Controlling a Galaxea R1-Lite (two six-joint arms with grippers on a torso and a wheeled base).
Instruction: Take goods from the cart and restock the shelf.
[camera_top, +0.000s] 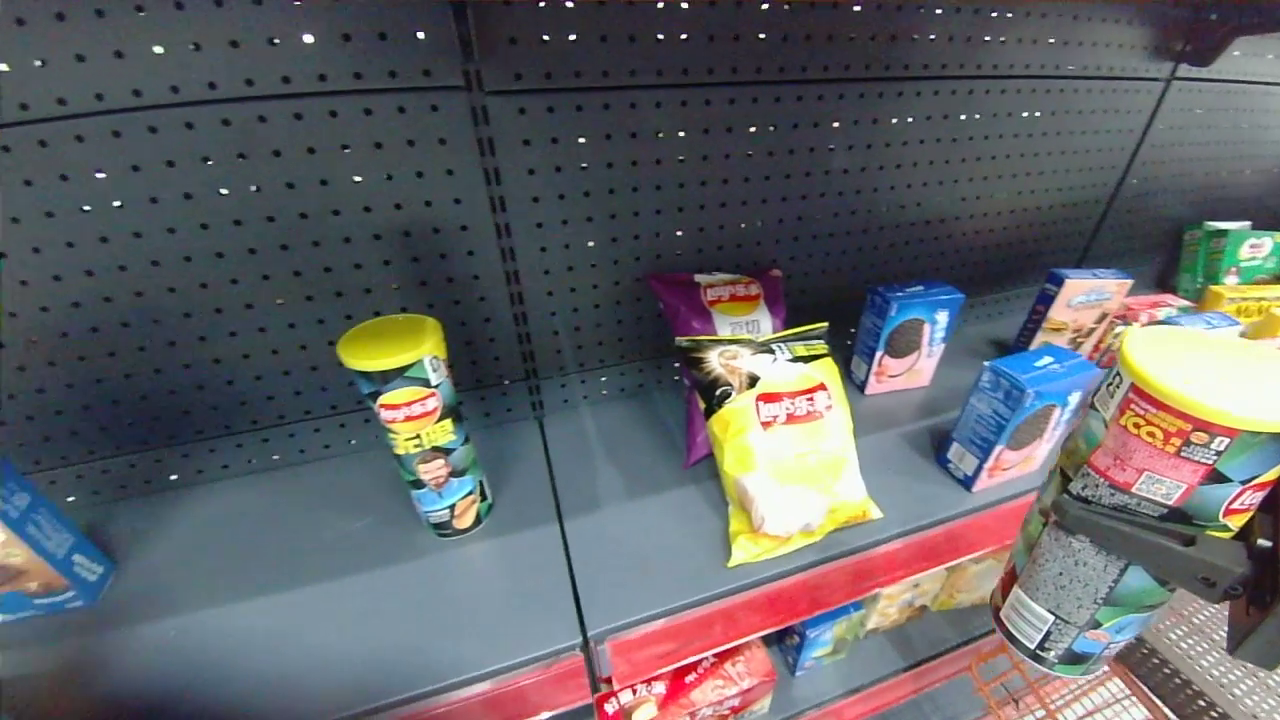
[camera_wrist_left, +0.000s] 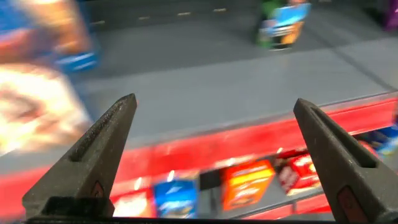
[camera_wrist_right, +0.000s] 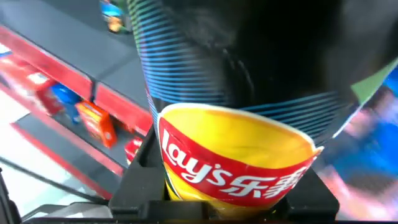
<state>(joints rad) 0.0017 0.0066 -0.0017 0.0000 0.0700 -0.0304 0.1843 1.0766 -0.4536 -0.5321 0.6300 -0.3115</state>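
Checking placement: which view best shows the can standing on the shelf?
Head view: the can stands whole and upright, lid clear. Left wrist view has it small, far off; right wrist view, a tiny patch at most.

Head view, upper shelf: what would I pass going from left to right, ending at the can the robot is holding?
blue box → upright yellow-lidded can → yellow chip bag → rear blue cookie box → nearer blue cookie box → held can
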